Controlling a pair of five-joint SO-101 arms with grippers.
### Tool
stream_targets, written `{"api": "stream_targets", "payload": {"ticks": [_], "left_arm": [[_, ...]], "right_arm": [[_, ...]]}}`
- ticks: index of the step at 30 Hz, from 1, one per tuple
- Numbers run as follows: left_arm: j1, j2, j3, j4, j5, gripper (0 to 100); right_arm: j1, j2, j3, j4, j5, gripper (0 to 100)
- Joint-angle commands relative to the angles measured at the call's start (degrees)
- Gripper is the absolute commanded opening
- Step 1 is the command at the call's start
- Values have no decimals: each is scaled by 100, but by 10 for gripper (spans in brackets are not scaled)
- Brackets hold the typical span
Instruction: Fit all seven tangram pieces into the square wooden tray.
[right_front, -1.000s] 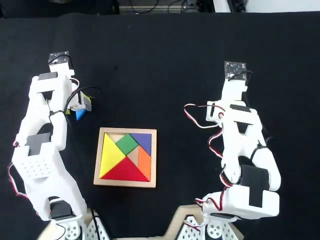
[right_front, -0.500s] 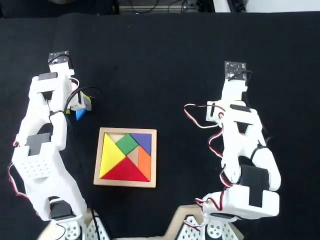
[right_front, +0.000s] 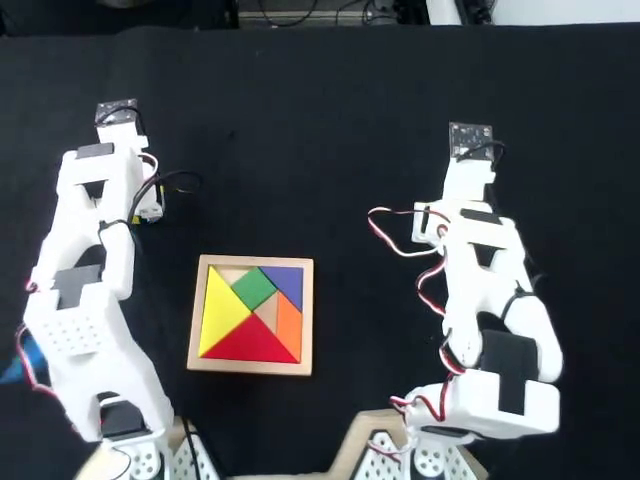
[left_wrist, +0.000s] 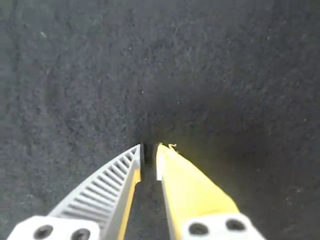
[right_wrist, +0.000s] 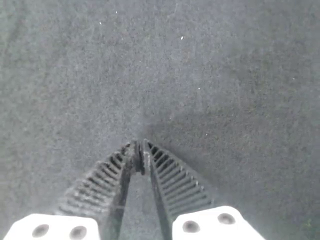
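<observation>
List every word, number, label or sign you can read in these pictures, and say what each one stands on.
No text here can be read.
Dark square board on the arm nearer the tray: pale specks, too small to read.
Dark square board on the farther arm: pale specks, too small to read.
Square wooden tray and the coloured tangram pieces in it: no print visible.
</observation>
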Motion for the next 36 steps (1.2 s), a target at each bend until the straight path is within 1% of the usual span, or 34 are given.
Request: {"api": "stream_targets", "payload": {"ticks": [1,7,9,11,14,15,17,20,25,26,28,31,34,36], "left_arm": [[31,-44,-242,185,-35,49],[136,-105,-312,141,-88,52],[145,-114,-637,237,-88,68],[180,-79,-1024,519,-44,114],[488,-44,-1393,1046,-26,162],[593,-62,-1411,1213,79,162],[787,-44,-1402,1486,545,159],[901,-97,-1270,1741,1134,159],[725,-580,-1534,2207,1152,159],[673,-791,-1578,2295,1152,159],[620,-1565,-1727,2629,897,159],[418,-3305,-1578,2971,343,159],[136,-5134,-567,2822,-18,159],[13,-6189,743,2295,-308,159]], "right_arm": [[-114,-180,-180,-97,0,11],[-114,-180,-189,-97,0,11],[-114,-180,-198,-97,0,11],[-114,-180,-198,-97,0,11],[-176,-180,-207,-105,141,11],[-264,-180,-189,-105,167,11],[-352,-180,-163,-105,167,11],[-352,-180,-154,-167,229,11],[-378,-180,-13,-352,246,11],[-378,-189,-13,-352,246,11],[-378,-189,-13,-352,246,11],[-378,-189,-13,-343,246,11],[-378,-189,-13,-343,246,11],[-378,-189,-13,-343,246,11]]}}
